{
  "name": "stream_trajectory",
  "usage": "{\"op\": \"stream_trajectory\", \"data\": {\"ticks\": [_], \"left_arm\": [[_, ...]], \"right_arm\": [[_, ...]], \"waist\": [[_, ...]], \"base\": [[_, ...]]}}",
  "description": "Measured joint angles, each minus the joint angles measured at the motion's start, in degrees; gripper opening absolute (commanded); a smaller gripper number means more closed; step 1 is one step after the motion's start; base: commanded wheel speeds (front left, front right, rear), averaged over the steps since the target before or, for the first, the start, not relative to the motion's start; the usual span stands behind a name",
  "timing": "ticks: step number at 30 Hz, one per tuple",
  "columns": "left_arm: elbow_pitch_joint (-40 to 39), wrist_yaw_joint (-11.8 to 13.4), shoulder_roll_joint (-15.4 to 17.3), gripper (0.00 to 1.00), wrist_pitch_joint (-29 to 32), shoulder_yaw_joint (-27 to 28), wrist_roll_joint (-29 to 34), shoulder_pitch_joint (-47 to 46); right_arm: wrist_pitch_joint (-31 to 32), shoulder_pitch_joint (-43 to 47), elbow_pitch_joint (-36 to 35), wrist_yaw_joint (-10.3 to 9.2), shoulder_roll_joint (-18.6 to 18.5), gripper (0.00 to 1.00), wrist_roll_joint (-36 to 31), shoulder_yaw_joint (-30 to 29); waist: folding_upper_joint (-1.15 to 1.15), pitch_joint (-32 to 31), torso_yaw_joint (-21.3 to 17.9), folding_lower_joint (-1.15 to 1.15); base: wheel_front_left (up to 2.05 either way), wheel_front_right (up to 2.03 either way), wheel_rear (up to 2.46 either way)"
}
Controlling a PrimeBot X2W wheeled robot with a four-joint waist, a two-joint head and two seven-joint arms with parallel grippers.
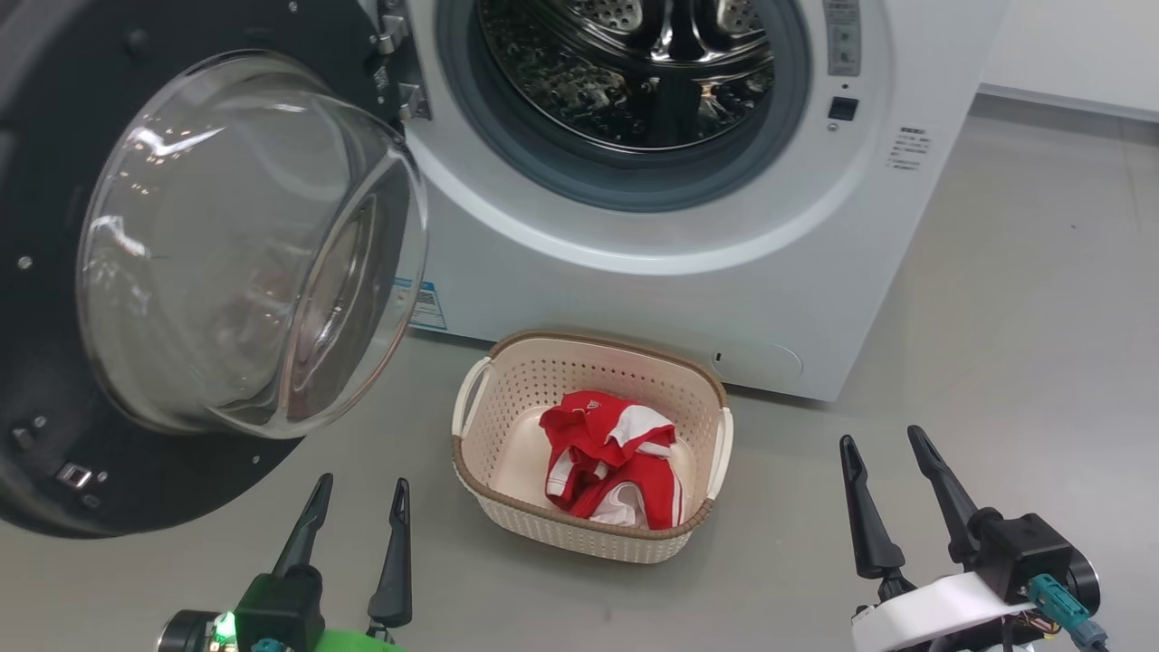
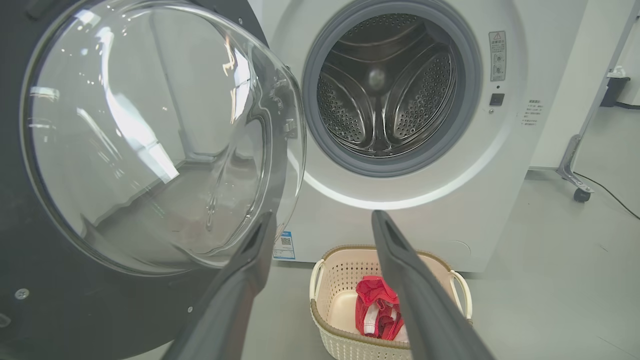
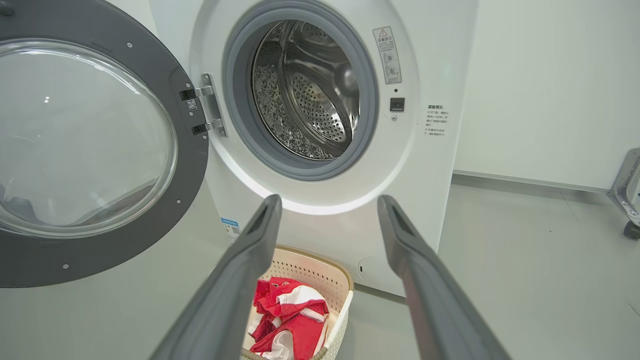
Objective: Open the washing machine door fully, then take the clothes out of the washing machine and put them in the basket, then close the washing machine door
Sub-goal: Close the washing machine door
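floor (image 2: 550, 280) by washing machine (image 2: 500, 165): wrist views add stand (image 2: 570, 159).

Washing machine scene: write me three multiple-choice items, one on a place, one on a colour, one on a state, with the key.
1. Where do the clothes lie? A on the floor; B in the basket; C in a gripper.
2. What colour is the basket's rim? A brown; B blue; C black.
3. How does the washing machine door stand? A shut; B swung wide open; C lifted off its hinges.
Key: 1 B, the red bundle sits within the perforated walls. 2 A, a brown band runs round its top. 3 B, it hangs aside on its hinges and the steel drum is exposed.
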Motion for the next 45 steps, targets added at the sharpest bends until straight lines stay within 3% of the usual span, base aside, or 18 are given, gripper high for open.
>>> {"op": "stream_trajectory", "data": {"ticks": [9,15,31,32,33,35,36,42,45], "left_arm": [[0.0,0.4,0.0,1.00,0.0,0.8,0.0,0.0],[0.0,0.4,0.0,1.00,-0.4,2.1,0.0,0.1],[-0.1,0.4,0.0,1.00,-0.5,2.5,0.0,0.2],[-0.1,0.4,0.0,0.89,-0.5,2.5,0.0,0.2],[-0.1,0.4,0.0,0.46,-0.5,2.4,0.0,0.2],[-0.1,0.4,0.0,0.10,-0.5,2.4,0.0,0.2],[-0.1,0.4,0.0,0.00,-0.5,2.4,0.0,0.2],[-0.7,0.3,0.0,0.00,-0.5,1.5,-1.3,0.2],[-2.1,-1.6,0.0,0.00,-0.5,1.2,-4.5,0.2]], "right_arm": [[0.0,0.4,0.0,0.01,0.0,1.00,0.1,1.4],[0.0,0.3,0.3,0.19,0.0,1.00,0.2,3.0],[0.0,0.3,0.8,0.15,0.0,1.00,0.3,3.7],[0.0,0.3,0.8,0.15,0.0,1.00,0.3,3.7],[0.0,0.3,0.8,0.14,0.0,1.00,0.4,3.7],[0.0,0.3,0.9,0.14,0.0,1.00,0.5,3.7],[0.0,0.3,0.9,0.13,0.0,1.00,0.5,3.7],[0.0,0.3,0.9,-0.01,0.1,1.00,0.6,3.7],[0.0,0.3,1.0,-0.02,0.0,1.00,0.6,3.7]], "waist": [[0.00,-0.4,6.4,0.00],[0.00,-0.8,8.7,0.00],[0.00,-1.4,8.2,0.00],[0.00,-1.4,8.1,0.00],[0.00,-1.5,8.1,0.00],[0.00,-1.5,8.1,0.00],[0.00,-1.5,8.0,0.00],[0.00,-1.6,8.0,0.00],[0.00,-1.6,8.0,0.00]], "base": [[0.00,0.00,0.00],[0.00,0.00,0.00],[0.00,0.00,0.00],[0.00,0.00,0.00],[0.00,0.00,0.00],[0.00,0.00,0.00],[0.00,0.00,0.00],[0.00,0.00,0.00],[0.00,0.00,0.00]]}}
